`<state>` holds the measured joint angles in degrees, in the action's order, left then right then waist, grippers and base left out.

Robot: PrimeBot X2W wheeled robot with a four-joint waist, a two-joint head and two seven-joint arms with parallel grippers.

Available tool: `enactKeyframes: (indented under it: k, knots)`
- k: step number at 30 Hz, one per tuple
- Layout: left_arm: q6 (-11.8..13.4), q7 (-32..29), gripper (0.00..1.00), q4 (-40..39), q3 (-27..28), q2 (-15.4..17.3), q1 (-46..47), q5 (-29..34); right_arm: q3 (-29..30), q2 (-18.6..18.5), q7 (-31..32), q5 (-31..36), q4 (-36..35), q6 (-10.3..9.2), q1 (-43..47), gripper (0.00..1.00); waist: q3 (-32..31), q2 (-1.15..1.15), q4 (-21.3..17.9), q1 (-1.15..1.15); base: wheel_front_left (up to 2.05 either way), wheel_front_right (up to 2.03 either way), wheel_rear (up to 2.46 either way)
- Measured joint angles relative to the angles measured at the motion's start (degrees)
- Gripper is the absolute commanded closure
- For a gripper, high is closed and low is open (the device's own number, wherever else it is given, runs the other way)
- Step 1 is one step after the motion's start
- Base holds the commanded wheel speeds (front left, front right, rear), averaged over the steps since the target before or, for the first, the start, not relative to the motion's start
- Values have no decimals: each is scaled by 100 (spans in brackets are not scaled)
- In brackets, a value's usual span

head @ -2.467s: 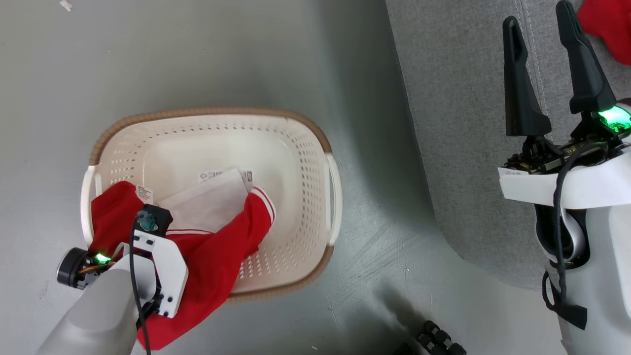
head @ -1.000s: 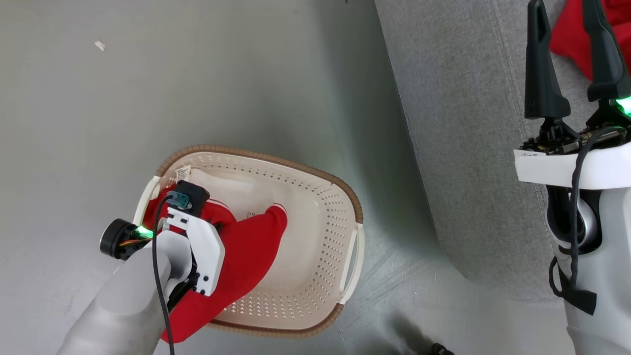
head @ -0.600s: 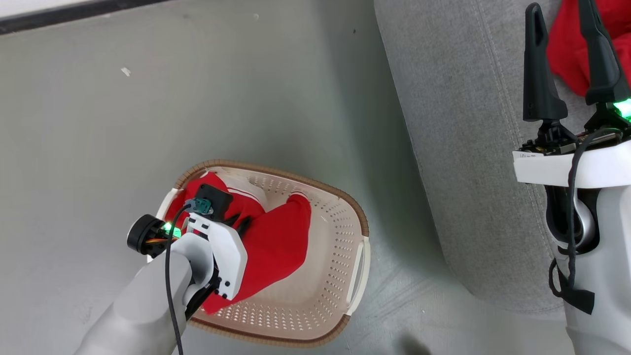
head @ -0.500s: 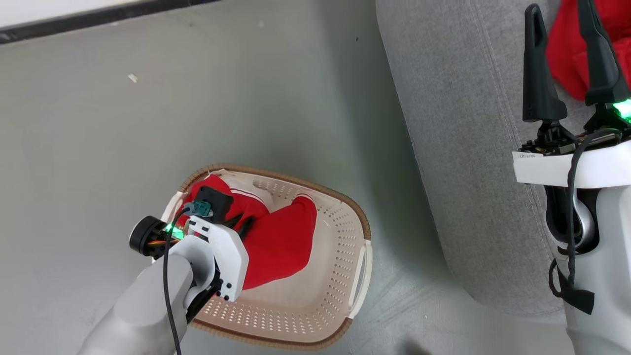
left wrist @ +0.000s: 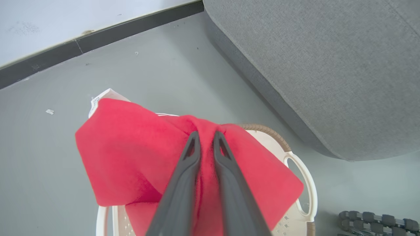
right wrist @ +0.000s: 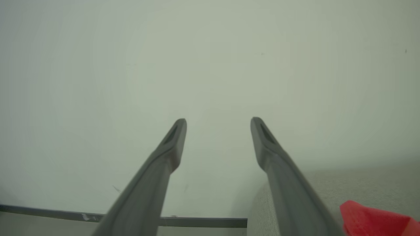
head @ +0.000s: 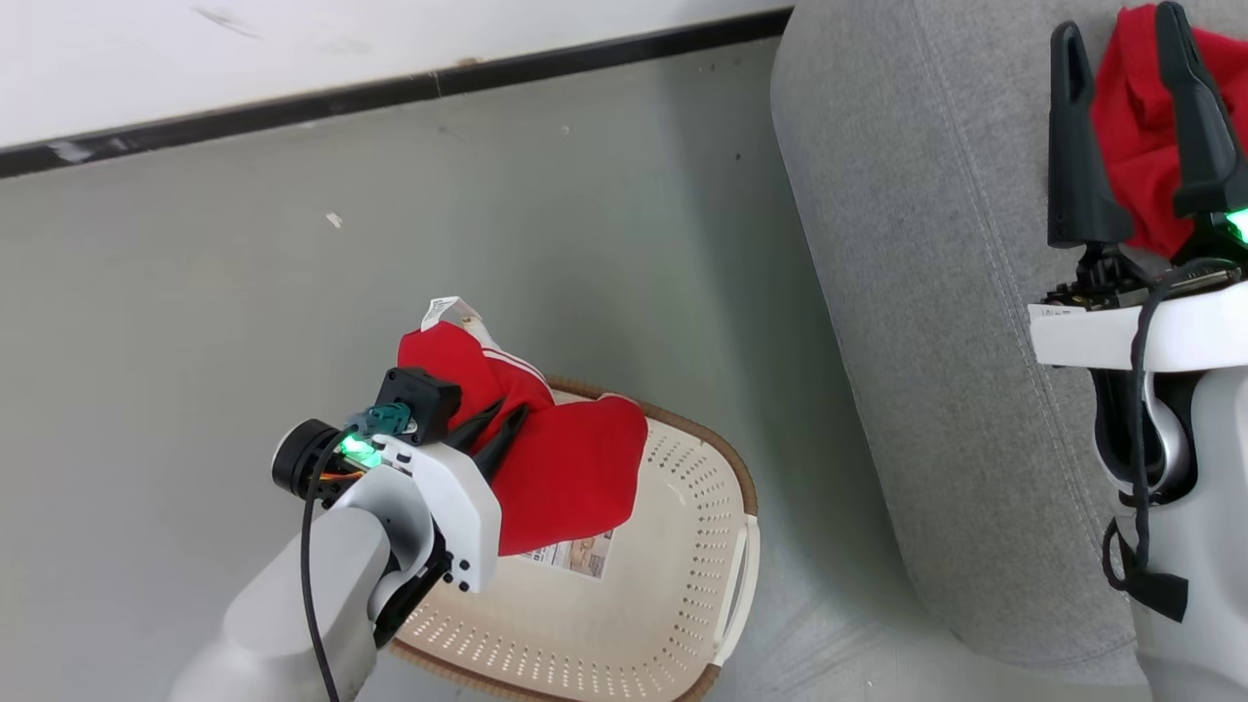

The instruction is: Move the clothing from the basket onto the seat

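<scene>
Left gripper [left wrist: 205, 136] clamps red fabric garment [left wrist: 131, 147] over cream perforated plastic basket [head: 673, 585]; next, carry it onto grey woven seat [head: 926, 244]. Right gripper [head: 1119, 24] spread wide.

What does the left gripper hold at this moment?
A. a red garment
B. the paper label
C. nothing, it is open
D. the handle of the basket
A: in the left wrist view the left gripper is closed on a fold of the red garment, which hangs above the basket.
</scene>
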<state>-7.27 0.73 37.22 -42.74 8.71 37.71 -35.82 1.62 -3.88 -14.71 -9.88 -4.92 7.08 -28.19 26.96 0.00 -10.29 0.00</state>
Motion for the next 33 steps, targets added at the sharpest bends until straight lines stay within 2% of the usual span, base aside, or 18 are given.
enactKeyframes:
  k: [23, 33]
  knots:
    - [0, 688, 100, -1302, 77, 51, -202, -359, 96, -238, 0, -3, 170, 0, 605, 0, -1034, 0, 365, 0, 0, 0, 0]
    - [0, 726, 100, -1725, 215, 96, -201, -453, -53, -298, 0, -37, 224, 0, 889, 0, -1441, 0, 487, 0, 0, 0, 0]
